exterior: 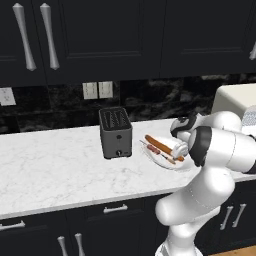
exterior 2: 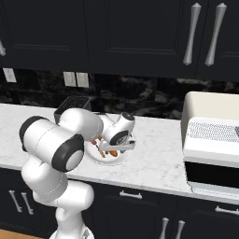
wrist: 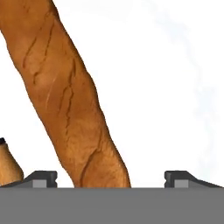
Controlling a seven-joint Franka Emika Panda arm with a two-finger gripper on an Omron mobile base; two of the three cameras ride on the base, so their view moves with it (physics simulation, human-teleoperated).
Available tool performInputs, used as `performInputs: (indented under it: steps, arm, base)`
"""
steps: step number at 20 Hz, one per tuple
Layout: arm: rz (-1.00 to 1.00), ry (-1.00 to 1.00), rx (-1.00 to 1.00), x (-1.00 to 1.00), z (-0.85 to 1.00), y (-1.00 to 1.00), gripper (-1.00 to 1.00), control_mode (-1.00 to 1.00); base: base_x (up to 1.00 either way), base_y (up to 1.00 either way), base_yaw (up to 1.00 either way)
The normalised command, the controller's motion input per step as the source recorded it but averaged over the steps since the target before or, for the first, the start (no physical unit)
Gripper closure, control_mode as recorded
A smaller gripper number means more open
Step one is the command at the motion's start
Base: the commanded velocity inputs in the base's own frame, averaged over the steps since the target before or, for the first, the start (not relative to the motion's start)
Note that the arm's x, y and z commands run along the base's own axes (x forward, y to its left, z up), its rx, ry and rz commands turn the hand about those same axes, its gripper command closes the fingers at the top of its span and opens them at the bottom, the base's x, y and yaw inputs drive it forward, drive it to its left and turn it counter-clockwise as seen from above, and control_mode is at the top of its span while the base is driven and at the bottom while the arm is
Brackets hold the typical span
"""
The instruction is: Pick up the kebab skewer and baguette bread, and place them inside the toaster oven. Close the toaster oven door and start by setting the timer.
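On plate (exterior: 150, 155), baguette (wrist: 65, 96) btwn wide-apart tool (wrist: 105, 181) tips.

Home kitchen, rendered. White marble counter (exterior: 50, 170) runs along wall; dark cabinets (exterior: 100, 35) above with long silver handles, dark drawers and doors (exterior 2: 140, 205) below. Black marbled backsplash (exterior: 150, 100) carries wall outlets (exterior: 97, 90). Dark grey two-slot toaster (exterior: 115, 132) near counter's back edge; cream-white toaster oven (exterior 2: 212, 144) at counter's right end; plate (exterior 2: 109, 160) of food near front edge.
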Motion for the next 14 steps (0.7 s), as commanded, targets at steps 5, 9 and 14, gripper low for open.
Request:
performInputs:
  steps: [5,9,14]
  arm:
    - [0.00,-0.01,0.00,-0.08,-0.01,0.01,-1.00,-1.00]
    - [0.00,-0.03,0.00,-0.02,-0.05,0.01,-1.00,-1.00]
    - [0.01,-0.05,0.00,-0.12,-0.27,0.01,-1.00,-1.00]
  base:
    - [0.00,0.00,0.00]
    - [0.00,0.00,0.00]
    - [0.00,0.00,0.00]
